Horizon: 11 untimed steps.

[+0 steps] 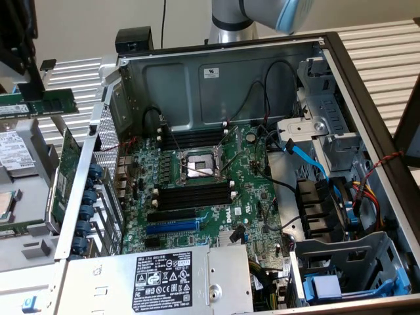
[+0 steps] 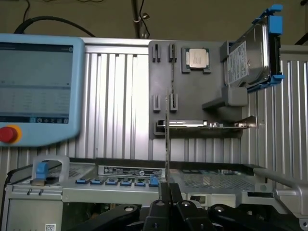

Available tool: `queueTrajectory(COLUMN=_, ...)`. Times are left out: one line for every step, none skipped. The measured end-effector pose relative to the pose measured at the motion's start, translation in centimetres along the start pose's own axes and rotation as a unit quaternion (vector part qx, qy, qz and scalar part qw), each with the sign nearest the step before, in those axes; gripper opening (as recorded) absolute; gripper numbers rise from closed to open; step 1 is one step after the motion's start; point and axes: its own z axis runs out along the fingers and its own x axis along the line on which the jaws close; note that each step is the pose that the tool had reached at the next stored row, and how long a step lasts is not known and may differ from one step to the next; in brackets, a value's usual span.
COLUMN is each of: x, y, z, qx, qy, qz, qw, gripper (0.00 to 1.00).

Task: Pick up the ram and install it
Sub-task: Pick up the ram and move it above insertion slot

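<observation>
Gripper jaws nearly closed, clamped on the ram, off the exterior view's left of the open PC case.

In the wrist view the ram stood edge-on as a thin line, its chips and label hidden. Its held end was buried between the clamped fingers of the pincer, whose body ran off the frame. A blurred screen was unreadable and cut by the picture's edge. In the exterior view the pincer's dark body was cropped at the exterior view's upper left corner. The arm was cropped at the top, and the print on the sticker was too small to read.
</observation>
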Motion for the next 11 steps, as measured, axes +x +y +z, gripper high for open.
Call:
queueTrajectory(x=0.0, y=-0.31, z=-0.02, qx=0.0017, qy=0.0000, qz=0.000, qw=1.0000, gripper=0.12)
queueTrajectory(x=-0.1, y=-0.60, z=-0.03, qx=0.0046, qy=0.0001, qz=0.000, qw=1.0000, gripper=0.12)
queueTrajectory(x=-0.2, y=-0.85, z=-0.05, qx=0.0082, qy=0.0002, qz=0.000, qw=1.0000, gripper=0.12)
queueTrajectory(x=-0.3, y=-1.07, z=-0.06, qx=0.0123, qy=0.0005, qz=0.000, qw=0.9999, gripper=0.12)
queueTrajectory(x=-0.4, y=-1.37, z=-0.08, qx=0.0154, qy=0.0012, qz=-0.001, qw=0.9999, gripper=0.12)
queueTrajectory(x=-0.5, y=-1.68, z=-0.09, qx=0.0169, qy=0.0019, qz=-0.001, qw=0.9999, gripper=0.12)
queueTrajectory(x=-0.7, y=-2.06, z=-0.09, qx=0.0178, qy=0.0025, qz=-0.001, qw=0.9998, gripper=0.12)
queueTrajectory(x=-0.8, y=-2.44, z=-0.10, qx=0.0187, qy=0.0031, qz=-0.001, qw=0.9998, gripper=0.12)
queueTrajectory(x=-0.9, y=-2.79, z=-0.13, qx=0.0200, qy=0.0037, qz=-0.001, qw=0.9998, gripper=0.12)
queueTrajectory(x=-1.0, y=-3.14, z=-0.14, qx=0.0215, qy=0.0041, qz=-0.001, qw=0.9998, gripper=0.12)
queueTrajectory(x=-1.0, y=-3.48, z=-0.16, qx=0.0231, qy=0.0045, qz=-0.001, qw=0.9997, gripper=0.12)
